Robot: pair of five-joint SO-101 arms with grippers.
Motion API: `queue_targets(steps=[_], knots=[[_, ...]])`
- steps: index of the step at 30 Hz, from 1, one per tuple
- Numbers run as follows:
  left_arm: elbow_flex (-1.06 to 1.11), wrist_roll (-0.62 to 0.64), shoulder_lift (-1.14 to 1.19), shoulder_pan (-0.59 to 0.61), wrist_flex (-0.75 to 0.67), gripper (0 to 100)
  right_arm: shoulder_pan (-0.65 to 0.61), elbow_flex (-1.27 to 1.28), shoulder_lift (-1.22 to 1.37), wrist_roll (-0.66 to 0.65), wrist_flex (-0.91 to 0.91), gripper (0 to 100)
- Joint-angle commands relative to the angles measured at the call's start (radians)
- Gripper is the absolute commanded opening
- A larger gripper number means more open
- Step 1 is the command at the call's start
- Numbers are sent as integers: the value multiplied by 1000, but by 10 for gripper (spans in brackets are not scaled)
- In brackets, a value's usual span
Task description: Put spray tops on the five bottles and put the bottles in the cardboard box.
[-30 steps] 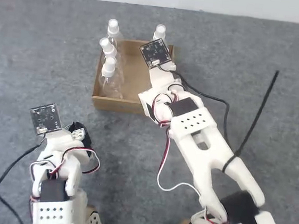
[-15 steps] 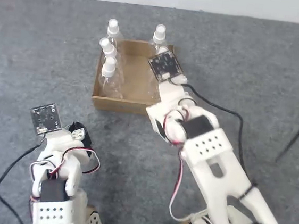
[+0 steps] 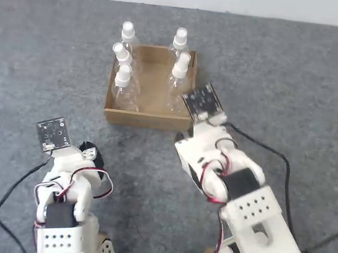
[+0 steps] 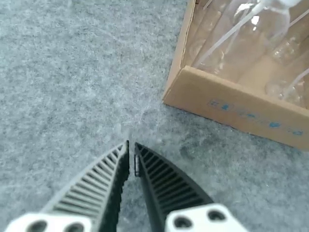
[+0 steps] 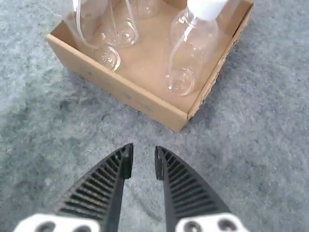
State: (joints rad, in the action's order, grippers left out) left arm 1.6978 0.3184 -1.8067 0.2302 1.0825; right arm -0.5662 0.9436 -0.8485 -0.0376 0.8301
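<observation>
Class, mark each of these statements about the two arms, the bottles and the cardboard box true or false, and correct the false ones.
1. The right gripper grips a bottle. False: it is open and empty, above the grey carpet in front of the cardboard box.
2. Five white spray tops can be counted in the high view. True.
3. The cardboard box lies tipped on its side. False: it stands flat with its open top upward.
4. The left gripper is shut with nothing in it. True.
5. The bottle nearest the right gripper has no top. False: it stands in the box with a white spray top on.
</observation>
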Motion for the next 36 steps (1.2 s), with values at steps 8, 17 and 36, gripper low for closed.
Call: queue_targets(steps=[8,17,36], knots=[[-13,-6,-15,2,11,12,-1,230,-407,2,10,24],[-13,-6,-15,-5,144,12,1,422,-687,2,41,24],[-13,-6,-14,-2,180,12,108,572,-967,9,165,24]])
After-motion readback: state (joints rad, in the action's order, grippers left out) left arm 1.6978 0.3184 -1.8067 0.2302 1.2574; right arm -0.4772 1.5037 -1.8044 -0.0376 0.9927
